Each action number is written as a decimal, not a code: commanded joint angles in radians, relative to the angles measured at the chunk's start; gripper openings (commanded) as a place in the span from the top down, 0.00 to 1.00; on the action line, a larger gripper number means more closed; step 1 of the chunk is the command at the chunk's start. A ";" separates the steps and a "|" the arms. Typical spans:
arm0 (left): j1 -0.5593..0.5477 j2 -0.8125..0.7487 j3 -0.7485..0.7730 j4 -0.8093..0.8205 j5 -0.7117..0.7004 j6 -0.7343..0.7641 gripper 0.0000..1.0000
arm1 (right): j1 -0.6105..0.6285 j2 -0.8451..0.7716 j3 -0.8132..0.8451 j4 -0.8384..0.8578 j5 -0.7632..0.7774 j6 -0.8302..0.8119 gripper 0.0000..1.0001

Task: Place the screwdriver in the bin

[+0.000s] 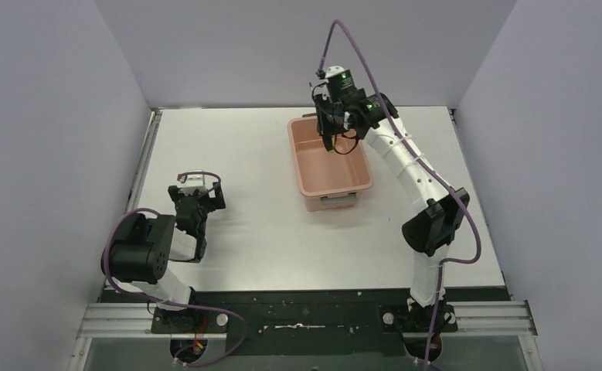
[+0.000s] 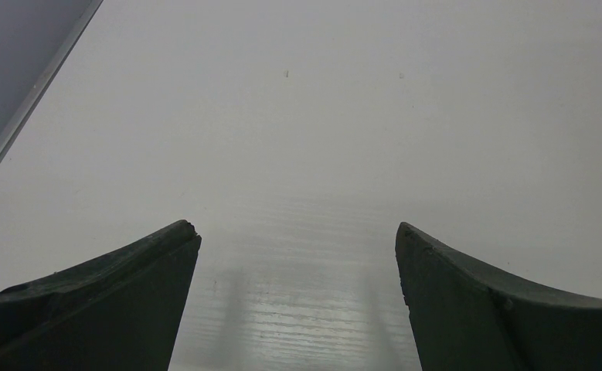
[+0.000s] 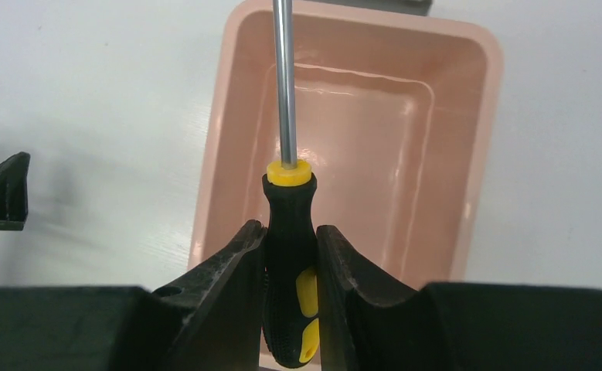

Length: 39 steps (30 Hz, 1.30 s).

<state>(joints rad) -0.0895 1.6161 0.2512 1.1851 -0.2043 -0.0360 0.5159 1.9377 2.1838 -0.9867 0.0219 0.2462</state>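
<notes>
salmon-pink bin lies right under the right gripper, whose jaws are clenched on the black-and-yellow handle of the screwdriver. the shaft points out ahead over the bin's bare floor. so the tool is in the air above the bin's far end, not yet inside it. the step in hand looks like the end of the carry, with the drop to come. the next move calls for little: perhaps lower a bit, then part the jaws so the tool falls flat along the length of the bin and does not catch the rim. the left gripper hangs with jaws spread wide and nothing between them, over bare table, well apart from the bin. the shaft's tip is cut off at the top edge of the right wrist view. in the top view the screwdriver is mostly lost under the gripper, with barely a speck of yellow showing. how high it hangs over the bin floor i cannot tell.
</notes>
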 commanded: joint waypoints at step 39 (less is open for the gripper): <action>0.005 -0.007 0.000 0.027 0.014 0.011 0.03 | 0.039 -0.319 -0.470 0.416 0.176 -0.043 0.02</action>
<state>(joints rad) -0.0895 1.6161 0.2512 1.1851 -0.2039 -0.0360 0.5579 1.7714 1.7187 -0.6739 0.1375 0.2676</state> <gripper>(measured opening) 0.974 0.852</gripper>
